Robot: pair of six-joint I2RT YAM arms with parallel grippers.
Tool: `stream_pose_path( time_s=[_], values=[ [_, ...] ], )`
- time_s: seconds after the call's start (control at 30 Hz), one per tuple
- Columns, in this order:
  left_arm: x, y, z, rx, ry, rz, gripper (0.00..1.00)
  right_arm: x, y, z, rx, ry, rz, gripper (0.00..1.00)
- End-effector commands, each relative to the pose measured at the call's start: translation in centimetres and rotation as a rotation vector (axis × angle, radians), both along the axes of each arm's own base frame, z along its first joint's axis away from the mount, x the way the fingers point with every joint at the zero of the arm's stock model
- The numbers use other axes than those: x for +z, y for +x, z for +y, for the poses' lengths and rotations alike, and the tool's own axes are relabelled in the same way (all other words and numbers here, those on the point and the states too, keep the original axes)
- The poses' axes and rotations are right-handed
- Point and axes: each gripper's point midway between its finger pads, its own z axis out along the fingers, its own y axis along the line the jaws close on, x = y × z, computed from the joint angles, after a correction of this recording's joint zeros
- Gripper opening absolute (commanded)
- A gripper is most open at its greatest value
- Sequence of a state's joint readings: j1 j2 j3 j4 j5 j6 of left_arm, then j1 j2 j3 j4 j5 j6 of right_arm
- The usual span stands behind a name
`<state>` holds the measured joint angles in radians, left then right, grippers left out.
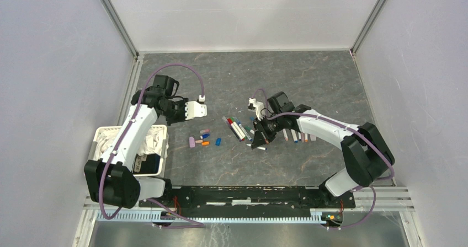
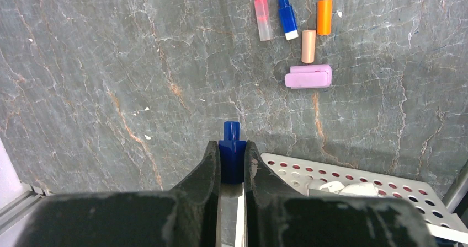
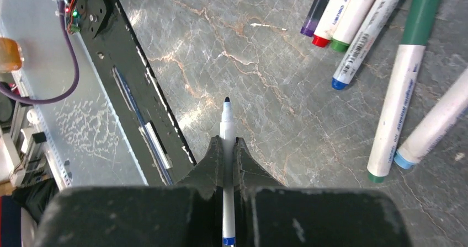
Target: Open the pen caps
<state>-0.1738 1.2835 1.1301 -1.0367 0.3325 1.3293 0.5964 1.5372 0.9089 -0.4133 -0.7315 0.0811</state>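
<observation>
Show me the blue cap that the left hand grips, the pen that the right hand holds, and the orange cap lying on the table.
blue cap [image 2: 231, 156]: left wrist view, on its wide lower body.
pen [image 3: 227, 128]: right wrist view, on the white barrel below the dark tip.
orange cap [image 2: 324, 16]: left wrist view, on the middle of its side.

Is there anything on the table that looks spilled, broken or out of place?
Nothing stands out. The left gripper is shut on a blue cap, the right gripper on an uncapped pen. Loose caps lie together on the table; no ink marks show.
</observation>
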Motion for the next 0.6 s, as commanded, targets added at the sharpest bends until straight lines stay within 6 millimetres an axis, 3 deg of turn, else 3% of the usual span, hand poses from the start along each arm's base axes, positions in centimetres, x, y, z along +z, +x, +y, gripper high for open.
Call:
stream_pose_path(
  time_s=[0.0, 0.13, 0.23, 0.4, 0.57],
  values=[
    [1.2, 0.7, -1.4, -0.004, -0.086, -0.018, 0.02, 3.5, 3.7, -0.1, -0.135, -0.001, -0.173, 0.00],
    [-1.3, 0.8, -3.1, 0.118, -0.214, 0.066, 0.02, 4.5, 8.9, -4.1, -0.428, -0.128, -0.314, 0.00],
    [-3.6, 0.6, -3.4, 0.193, -0.247, 0.116, 0.02, 4.2, 10.8, -8.0, -0.624, -0.191, -0.361, 0.00],
    [-6.7, 0.0, -3.5, 0.258, -0.261, 0.179, 0.02, 1.9, 11.6, -14.2, -0.860, -0.347, -0.396, 0.00],
    [-9.7, 0.3, -2.6, 0.328, -0.212, 0.202, 0.02, -0.1, 11.5, -17.3, -0.969, -0.388, -0.387, 0.00]
  ],
)
